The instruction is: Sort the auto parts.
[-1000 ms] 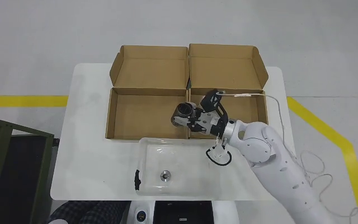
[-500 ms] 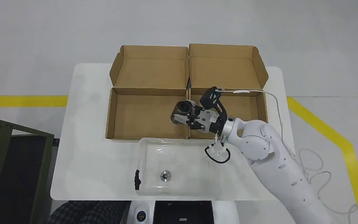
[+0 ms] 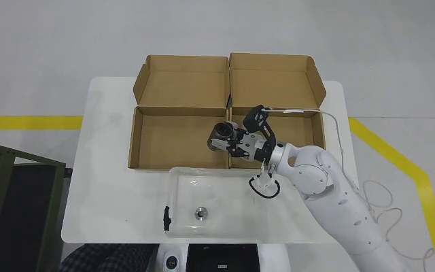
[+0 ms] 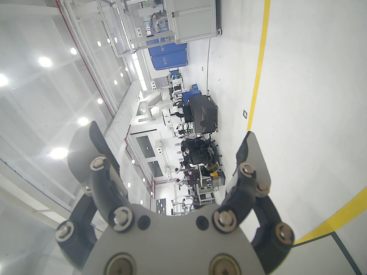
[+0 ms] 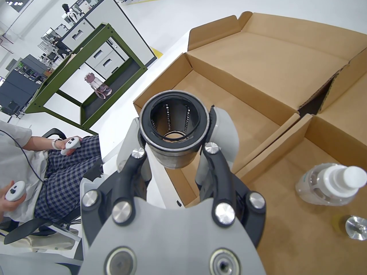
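Observation:
My right gripper is shut on a hollow metal cylinder, a linear bearing with black end rings. In the top view this bearing hangs over the right end of the left cardboard box, held by the right gripper. The right cardboard box holds a white plastic part and a small metal part. A clear tray at the table's front holds a round metal part and a black part. My left gripper is open and points away at the hall, with nothing between its fingers.
Both boxes have their lids folded open toward the back. A black cable loop hangs from my right arm's wrist. A green metal rack stands to the left of the table.
The right gripper with the bearing shifted slightly toward the left box between the oldest frame and half a second ago. It has kept still since.

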{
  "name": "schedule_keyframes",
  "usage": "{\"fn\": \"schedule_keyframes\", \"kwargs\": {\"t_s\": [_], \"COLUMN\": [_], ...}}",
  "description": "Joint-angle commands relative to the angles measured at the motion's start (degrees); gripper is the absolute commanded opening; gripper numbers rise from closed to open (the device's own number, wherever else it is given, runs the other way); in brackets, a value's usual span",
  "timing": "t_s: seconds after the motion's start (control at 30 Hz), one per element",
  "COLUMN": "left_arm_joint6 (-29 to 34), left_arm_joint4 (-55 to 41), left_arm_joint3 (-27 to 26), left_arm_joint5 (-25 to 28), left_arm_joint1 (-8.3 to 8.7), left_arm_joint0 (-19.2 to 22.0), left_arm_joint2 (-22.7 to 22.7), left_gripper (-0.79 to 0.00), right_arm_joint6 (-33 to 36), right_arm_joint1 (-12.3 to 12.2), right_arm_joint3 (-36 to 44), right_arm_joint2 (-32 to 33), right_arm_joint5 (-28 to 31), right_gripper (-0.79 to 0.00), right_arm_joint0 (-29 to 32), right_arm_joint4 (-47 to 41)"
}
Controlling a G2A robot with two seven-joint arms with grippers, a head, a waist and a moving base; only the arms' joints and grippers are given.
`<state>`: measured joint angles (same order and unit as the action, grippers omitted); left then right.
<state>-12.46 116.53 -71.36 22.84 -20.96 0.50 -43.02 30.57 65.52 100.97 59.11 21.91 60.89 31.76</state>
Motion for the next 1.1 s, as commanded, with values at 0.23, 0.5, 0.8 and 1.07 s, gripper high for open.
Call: {"fn": "schedule_keyframes", "kwargs": {"t_s": [0.23,0.5,0.8,1.07], "left_arm_joint6": [0.0,0.0,0.0,0.0], "left_arm_joint4": [0.0,0.0,0.0,0.0], "left_arm_joint3": [0.0,0.0,0.0,0.0], "left_arm_joint5": [0.0,0.0,0.0,0.0], "left_arm_joint1": [0.0,0.0,0.0,0.0], "left_arm_joint0": [0.0,0.0,0.0,0.0], "left_arm_joint2": [0.0,0.0,0.0,0.0], "left_gripper": [0.0,0.0,0.0,0.0], "right_arm_joint6": [0.23,-0.64,-3.78,-6.53], "right_arm_joint1": [0.47,2.49,5.16,7.37], "right_arm_joint3": [0.38,-4.41,-12.08,-18.19], "right_arm_joint2": [-1.61,-7.63,-14.2,-18.3], "right_arm_joint5": [-1.84,-4.22,-5.59,-9.11], "right_gripper": [-0.785,-0.785,-0.785,-0.785], "right_arm_joint0": [-1.62,-7.98,-13.18,-16.15], "right_arm_joint4": [3.35,6.68,10.72,16.48]}}
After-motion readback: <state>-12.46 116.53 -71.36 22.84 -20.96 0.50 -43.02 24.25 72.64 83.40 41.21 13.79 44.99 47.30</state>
